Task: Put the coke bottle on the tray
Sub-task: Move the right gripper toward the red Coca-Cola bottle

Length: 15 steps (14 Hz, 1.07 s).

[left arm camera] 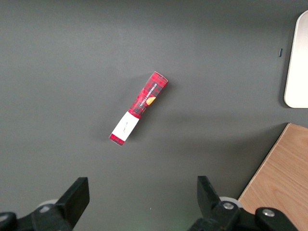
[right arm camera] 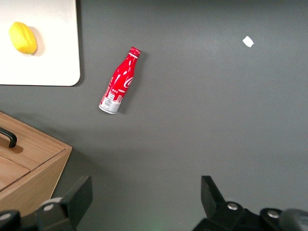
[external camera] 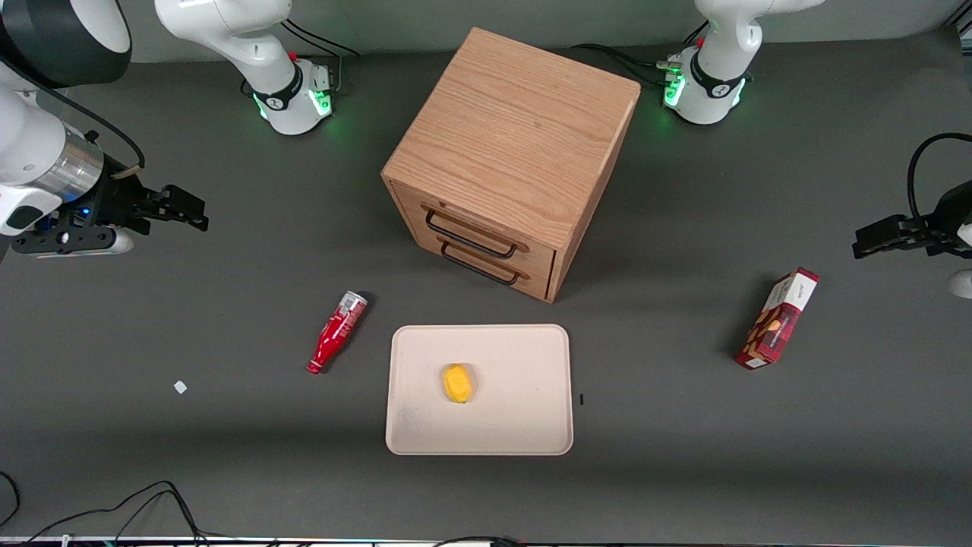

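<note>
The coke bottle [external camera: 336,332] lies on its side on the dark table, beside the tray, with its red cap toward the front camera and its silver base toward the cabinet. It also shows in the right wrist view [right arm camera: 119,82]. The beige tray [external camera: 425,433] lies flat in front of the cabinet's drawers and holds a yellow lemon-like object [external camera: 457,383]. My right gripper [external camera: 186,209] is open and empty, raised above the table toward the working arm's end, well apart from the bottle. In the right wrist view the gripper [right arm camera: 144,202] has only bare table between its fingers.
A wooden drawer cabinet [external camera: 509,156] with two black handles stands mid-table, farther from the front camera than the tray. A red snack box [external camera: 777,319] lies toward the parked arm's end. A small white scrap [external camera: 180,387] lies near the bottle.
</note>
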Tool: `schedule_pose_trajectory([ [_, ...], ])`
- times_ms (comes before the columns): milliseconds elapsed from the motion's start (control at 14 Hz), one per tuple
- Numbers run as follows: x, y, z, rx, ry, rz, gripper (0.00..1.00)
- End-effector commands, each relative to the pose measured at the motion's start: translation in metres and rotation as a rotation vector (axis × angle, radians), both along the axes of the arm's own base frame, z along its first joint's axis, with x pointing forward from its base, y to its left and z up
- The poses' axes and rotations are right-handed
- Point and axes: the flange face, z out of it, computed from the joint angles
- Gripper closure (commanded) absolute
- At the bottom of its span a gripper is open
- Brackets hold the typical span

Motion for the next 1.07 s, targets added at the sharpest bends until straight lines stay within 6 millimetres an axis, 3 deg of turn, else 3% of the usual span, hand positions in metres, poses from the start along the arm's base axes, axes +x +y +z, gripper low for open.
schedule_pose_trajectory([
  [0, 0.003, -0.002, 0.004, -0.014, 0.017, -0.014, 0.00],
  [214, 0.006, -0.010, 0.006, -0.012, 0.058, -0.016, 0.00],
  [357, 0.009, -0.013, -0.005, -0.016, 0.092, -0.046, 0.00],
  [571, 0.031, 0.011, -0.059, -0.060, 0.165, -0.186, 0.00],
  [714, 0.045, 0.031, -0.089, -0.070, 0.148, -0.239, 0.00],
  [929, 0.060, 0.063, -0.151, -0.078, 0.123, -0.338, 0.00],
  [1000, 0.063, 0.065, -0.169, -0.065, 0.094, -0.355, 0.00],
])
